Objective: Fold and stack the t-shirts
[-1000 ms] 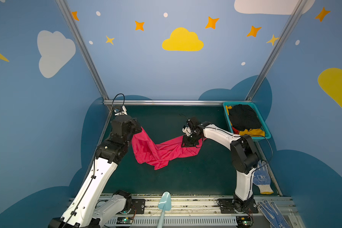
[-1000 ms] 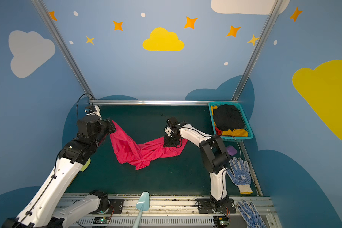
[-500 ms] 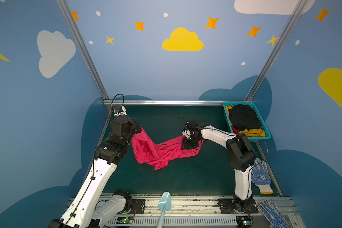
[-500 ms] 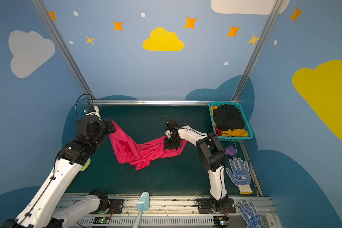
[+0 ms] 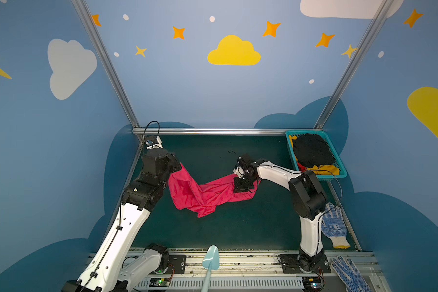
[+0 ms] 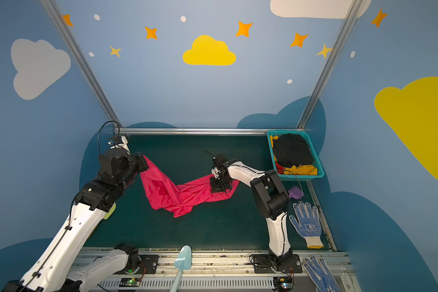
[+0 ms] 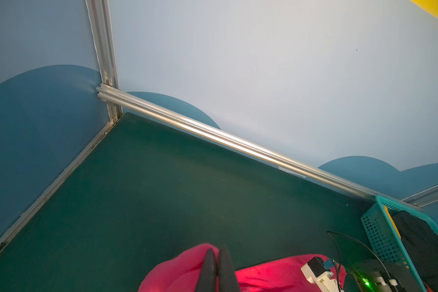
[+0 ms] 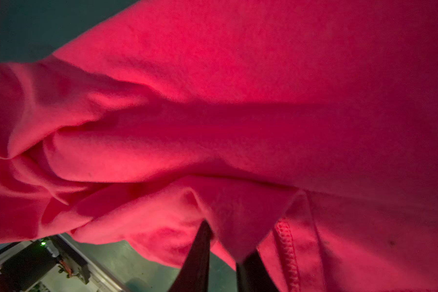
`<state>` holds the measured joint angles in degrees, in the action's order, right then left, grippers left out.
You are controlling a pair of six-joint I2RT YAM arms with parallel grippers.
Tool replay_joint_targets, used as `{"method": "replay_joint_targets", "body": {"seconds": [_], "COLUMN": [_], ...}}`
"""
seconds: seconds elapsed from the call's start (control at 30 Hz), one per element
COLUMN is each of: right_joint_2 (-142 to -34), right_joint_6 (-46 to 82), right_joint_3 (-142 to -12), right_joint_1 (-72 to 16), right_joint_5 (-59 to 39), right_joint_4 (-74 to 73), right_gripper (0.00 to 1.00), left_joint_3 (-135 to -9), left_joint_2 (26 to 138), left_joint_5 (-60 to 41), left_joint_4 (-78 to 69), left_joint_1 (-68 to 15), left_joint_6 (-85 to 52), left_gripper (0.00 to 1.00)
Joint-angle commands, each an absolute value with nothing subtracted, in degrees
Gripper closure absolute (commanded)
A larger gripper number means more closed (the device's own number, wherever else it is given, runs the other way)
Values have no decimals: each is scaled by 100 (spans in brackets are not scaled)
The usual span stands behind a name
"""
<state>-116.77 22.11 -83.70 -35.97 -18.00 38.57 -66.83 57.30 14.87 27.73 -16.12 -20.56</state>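
The pink t-shirt (image 5: 208,194) sags between both hands, its long axis running side to side and its middle on the tabletop (image 5: 238,227). The left hand (image 7: 216,250) is clamped shut on the raised end. The right hand (image 8: 228,240) straddles a fold at the opposite end; I cannot tell if it pinches.

A robot lab booth: cloud-and-star wall panels (image 5: 233,88), aluminium frame (image 5: 213,131), 2 arms (image 5: 311,232) bolted to a rail (image 5: 238,263) at 6 o'clock.

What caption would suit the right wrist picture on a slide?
Close up: the right gripper straddles a fold of the pink-red t-shirt.
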Motion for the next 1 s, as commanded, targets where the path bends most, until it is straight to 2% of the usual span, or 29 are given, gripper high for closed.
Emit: {"method": "replay_joint_targets", "body": {"seconds": [0.0,0.13,0.47,0.97], "right_joint_2": [-11546,-11304,-11151,-11304], "right_joint_6": [2195,2219,2333,2518], "right_joint_3": [-8247,-8040,-7833,-7771], "right_joint_1": [-3612,-3604,-3604,-3524], "right_joint_5": [-1474,-1463,-1667,-1651], "right_joint_4": [4006,3824,3469,3216], "right_gripper": [69,64,65,66], "left_joint_3": [-6659,-6668,-6707,-6666], "left_joint_2": [5660,5660,5660,5636], "left_joint_5": [1606,1689,2081,2124], "left_joint_4": [2804,2815,2804,2824], "left_joint_1": [-1582,-1577,-1448,-1155], "left_joint_6": [-1973,-1915,-1640,-1578], "left_gripper": [95,95,95,95]}}
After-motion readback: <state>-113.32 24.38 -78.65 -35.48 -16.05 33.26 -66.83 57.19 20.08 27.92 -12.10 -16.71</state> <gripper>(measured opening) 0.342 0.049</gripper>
